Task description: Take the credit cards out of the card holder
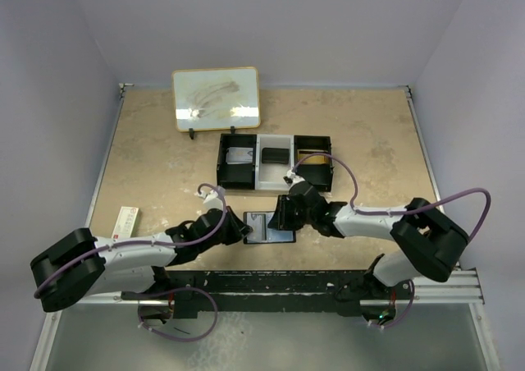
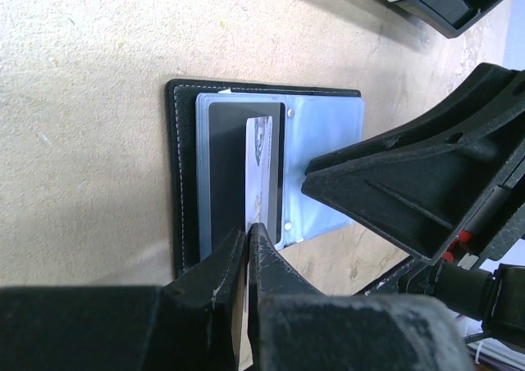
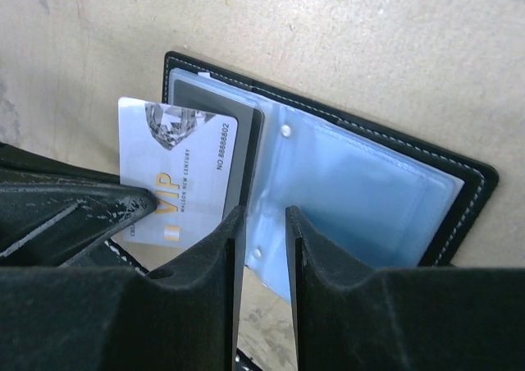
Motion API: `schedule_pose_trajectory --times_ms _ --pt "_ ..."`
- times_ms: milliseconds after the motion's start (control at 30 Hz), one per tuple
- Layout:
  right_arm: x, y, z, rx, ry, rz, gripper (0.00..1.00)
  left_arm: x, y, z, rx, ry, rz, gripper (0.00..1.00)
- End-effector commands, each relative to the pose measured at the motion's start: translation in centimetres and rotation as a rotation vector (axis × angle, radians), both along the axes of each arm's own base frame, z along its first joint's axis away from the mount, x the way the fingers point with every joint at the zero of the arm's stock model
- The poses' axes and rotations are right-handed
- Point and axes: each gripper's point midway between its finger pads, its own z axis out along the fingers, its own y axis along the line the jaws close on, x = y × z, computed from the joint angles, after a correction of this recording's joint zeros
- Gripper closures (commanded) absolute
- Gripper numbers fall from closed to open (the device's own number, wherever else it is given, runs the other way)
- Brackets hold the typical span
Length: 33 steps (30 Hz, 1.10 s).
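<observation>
**Extracting a card.** You are sliding the VIP card (image 3: pixel 176 174) from the card holder (image 3: pixel 463 174), which is lying open between both sets of fingers.
The left gripper (image 2: pixel 248 235) is clenching the card's edge; the right gripper (image 3: pixel 261 219), fingers parted, is hovering over the sleeve (image 3: pixel 353 182). Pull flat, along the pocket.

The holder (image 3: pixel 472 182) is black with white stitching along its edge, its sleeves (image 3: pixel 361 190) shiny pale blue. The VIP card (image 3: pixel 176 170) is silvery white with gold letters and a grey diamond print; the dark card (image 2: pixel 230 174) is charcoal. The bench (image 1: pixel 164 166) is mottled beige. The tray (image 1: pixel 221 162) is black and white. The left hand (image 2: pixel 248 235) and right hand (image 3: pixel 261 219) are black.
</observation>
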Motion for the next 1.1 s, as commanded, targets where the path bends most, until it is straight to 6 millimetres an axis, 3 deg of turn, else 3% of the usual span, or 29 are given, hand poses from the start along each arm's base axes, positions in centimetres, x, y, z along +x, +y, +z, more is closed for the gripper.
schedule_pose_trajectory --times_ms 0,467,833,1067 --pt "-0.4 -0.9 0.1 0.0 -0.001 -0.039 0.7 0.3 -1.0 1.0 -0.057 -0.026 -0.006 1.0" --pt "-0.5 1.7 3.9 0.244 -0.037 -0.022 0.68 0.3 -0.8 0.7 -0.148 -0.008 0.051 1.0" --pt "-1.6 1.4 0.9 0.226 0.057 -0.043 0.65 0.0 -2.0 0.0 -0.156 0.009 0.004 1.0" --pt "-2.1 0.8 -0.9 0.194 0.101 -0.062 0.65 0.1 -0.3 -1.1 -0.002 0.01 0.007 0.81"
